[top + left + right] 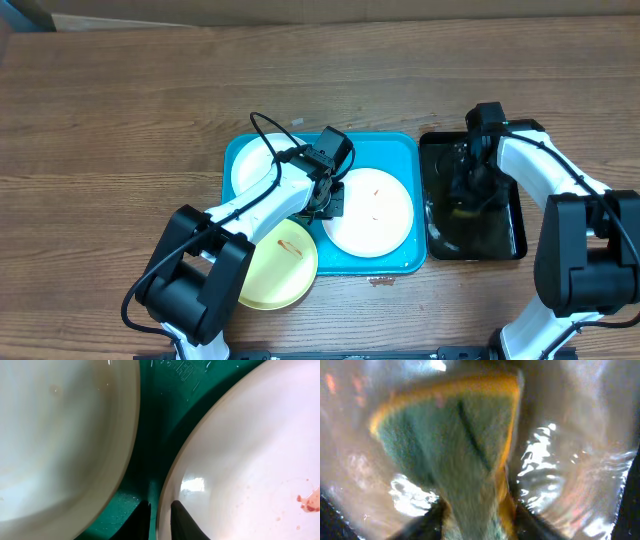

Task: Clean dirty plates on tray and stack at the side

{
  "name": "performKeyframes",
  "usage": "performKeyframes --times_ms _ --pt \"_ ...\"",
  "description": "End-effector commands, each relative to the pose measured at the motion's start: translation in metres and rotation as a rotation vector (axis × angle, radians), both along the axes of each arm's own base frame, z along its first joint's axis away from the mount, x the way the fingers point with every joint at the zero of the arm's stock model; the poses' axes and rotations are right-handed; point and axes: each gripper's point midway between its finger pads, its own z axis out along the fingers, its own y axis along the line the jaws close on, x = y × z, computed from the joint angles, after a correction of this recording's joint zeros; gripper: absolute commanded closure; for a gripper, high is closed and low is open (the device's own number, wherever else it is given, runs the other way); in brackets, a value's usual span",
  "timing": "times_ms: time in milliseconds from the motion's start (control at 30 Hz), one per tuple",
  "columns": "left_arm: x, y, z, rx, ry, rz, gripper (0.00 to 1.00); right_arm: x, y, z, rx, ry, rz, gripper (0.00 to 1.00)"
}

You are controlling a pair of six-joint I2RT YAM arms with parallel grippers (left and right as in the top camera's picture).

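The turquoise tray (395, 150) holds two white plates. One (250, 165) lies at its back left. The other (375, 215), with reddish smears, lies at its right. A pale yellow-green plate (275, 275) with a red smear overlaps the tray's front left corner. My left gripper (328, 200) straddles the left rim of the smeared plate (250, 450), with one finger on the tray (155, 425) and one on the plate, slightly open around the rim (160, 520). My right gripper (470, 195) is half open around a yellow-green sponge (445, 445) in water.
A narrow black tray (503, 232) with water stands right of the turquoise tray. A small reddish spot (382, 281) lies on the wooden table in front of the tray. The other white plate (60, 435) is close on the left of my left fingers.
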Motion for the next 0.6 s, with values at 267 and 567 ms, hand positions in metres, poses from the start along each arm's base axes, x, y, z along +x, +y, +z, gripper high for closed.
performKeyframes --times_ms 267,567 --pt "0.001 0.001 -0.004 0.01 0.006 -0.053 0.96 0.044 0.001 0.035 0.012 -0.133 -0.01 0.25" --pt "0.011 -0.003 0.004 0.013 -0.037 -0.143 0.87 0.046 -0.002 0.035 -0.003 -0.141 -0.01 0.21"
